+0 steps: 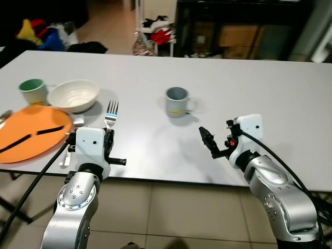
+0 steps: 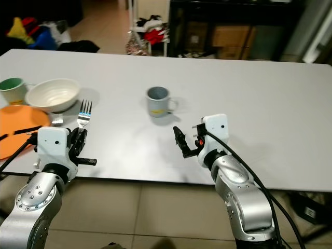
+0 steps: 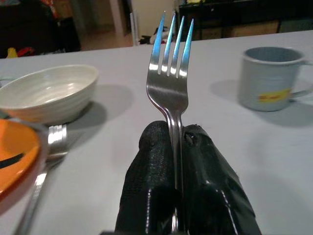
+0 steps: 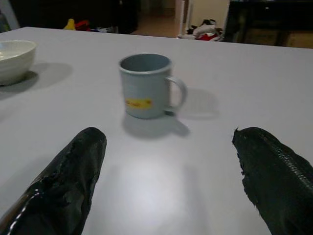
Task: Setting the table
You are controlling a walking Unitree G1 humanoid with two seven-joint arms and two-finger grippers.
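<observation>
1. The left gripper [image 3: 178,142] was clamped tight on the handle of a shiny silver metal fork [image 3: 169,73], tines pointing away over the white table [image 1: 249,88], near its front edge.
2. The right gripper [image 4: 168,161] hovered above the table with its two black fingers spread wide and nothing between them.
3. A grey-blue ceramic mug with a yellow mark [image 1: 177,101] stood beyond the right gripper, well apart from it.
4. A cream ribbed bowl [image 1: 73,95] sat just beside a round orange plate [image 1: 31,132], with a green cup [image 1: 32,91] near the bowl.
5. Another piece of silver cutlery [image 3: 49,152] lay touching the plate's rim.
</observation>
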